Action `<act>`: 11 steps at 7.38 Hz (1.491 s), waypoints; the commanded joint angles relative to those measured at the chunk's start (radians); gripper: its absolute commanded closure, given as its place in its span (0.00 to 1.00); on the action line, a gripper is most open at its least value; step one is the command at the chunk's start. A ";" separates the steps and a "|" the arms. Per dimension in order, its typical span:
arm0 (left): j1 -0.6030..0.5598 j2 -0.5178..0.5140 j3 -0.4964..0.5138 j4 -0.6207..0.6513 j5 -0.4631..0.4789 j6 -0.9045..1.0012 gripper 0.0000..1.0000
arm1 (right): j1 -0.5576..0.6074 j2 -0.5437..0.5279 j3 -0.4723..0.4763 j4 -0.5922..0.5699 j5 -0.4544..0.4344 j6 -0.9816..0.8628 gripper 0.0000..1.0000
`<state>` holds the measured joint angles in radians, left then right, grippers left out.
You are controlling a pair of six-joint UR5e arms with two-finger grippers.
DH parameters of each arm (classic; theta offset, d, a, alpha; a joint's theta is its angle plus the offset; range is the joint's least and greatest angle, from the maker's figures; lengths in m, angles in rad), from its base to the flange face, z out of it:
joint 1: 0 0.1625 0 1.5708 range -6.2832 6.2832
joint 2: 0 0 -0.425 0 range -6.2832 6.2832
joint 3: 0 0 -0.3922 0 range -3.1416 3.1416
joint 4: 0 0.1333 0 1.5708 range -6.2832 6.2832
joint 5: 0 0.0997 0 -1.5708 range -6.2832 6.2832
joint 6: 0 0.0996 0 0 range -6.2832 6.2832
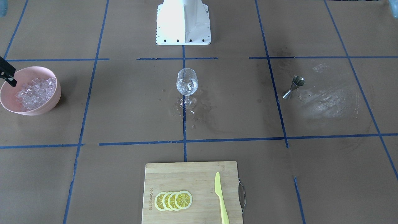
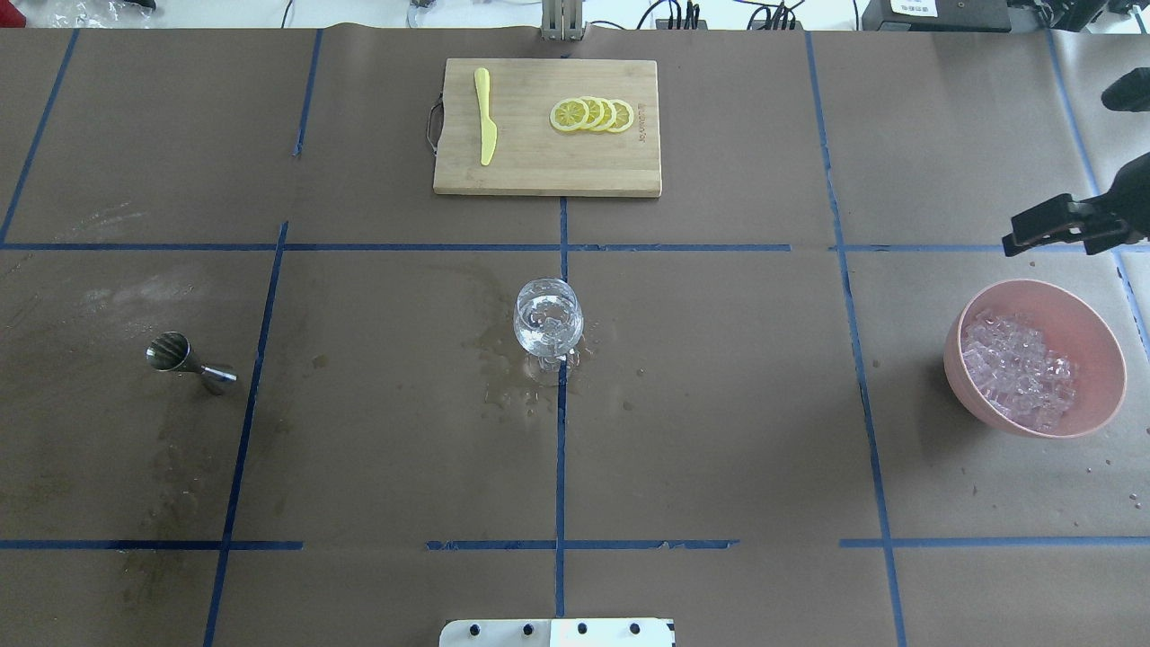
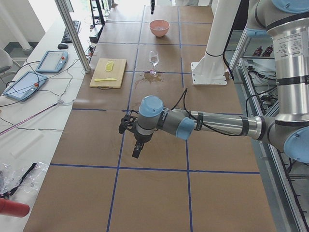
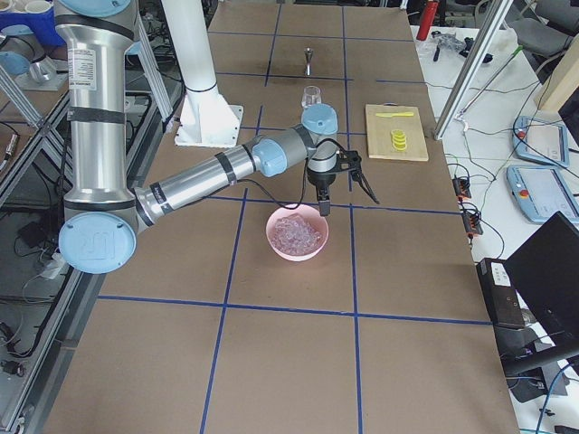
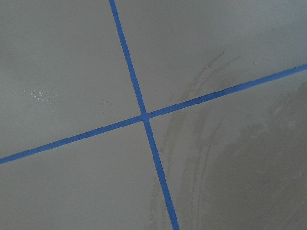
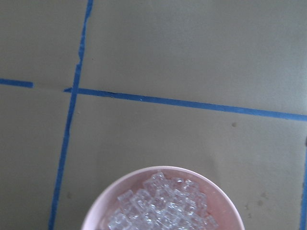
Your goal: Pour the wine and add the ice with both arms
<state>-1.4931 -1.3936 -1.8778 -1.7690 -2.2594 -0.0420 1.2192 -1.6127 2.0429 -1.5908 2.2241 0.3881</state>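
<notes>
A wine glass (image 2: 548,323) stands at the table's centre with some ice and a little clear wine in it; it also shows in the front view (image 1: 187,84). A pink bowl (image 2: 1107,346) heaped with ice (image 2: 1020,370) sits at the robot's right. My right gripper (image 2: 1020,235) hovers just beyond the bowl, open and empty; its spread fingers show in the right side view (image 4: 348,201). The right wrist view shows the ice (image 6: 163,208) below. My left gripper (image 3: 135,145) shows only in the left side view, well above bare table; I cannot tell its state.
A steel jigger (image 2: 190,361) stands upright at the robot's left. A bamboo cutting board (image 2: 539,171) at the far edge carries lemon slices (image 2: 593,114) and a yellow knife (image 2: 485,126). Wet patches (image 2: 512,377) surround the glass base. The white pedestal (image 1: 183,23) stands behind.
</notes>
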 commanded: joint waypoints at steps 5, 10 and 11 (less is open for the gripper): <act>-0.065 -0.143 -0.011 0.439 -0.003 0.257 0.00 | 0.059 0.002 -0.024 -0.114 0.097 -0.181 0.00; -0.064 -0.185 0.016 0.293 -0.006 0.258 0.00 | 0.059 0.132 -0.127 -0.120 0.118 -0.173 0.00; -0.062 -0.244 0.054 0.295 -0.002 0.258 0.00 | 0.059 0.155 -0.138 -0.115 0.141 -0.140 0.00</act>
<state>-1.5572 -1.5834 -1.8550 -1.4462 -2.2646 0.2161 1.2778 -1.4873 1.9188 -1.7086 2.3405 0.2218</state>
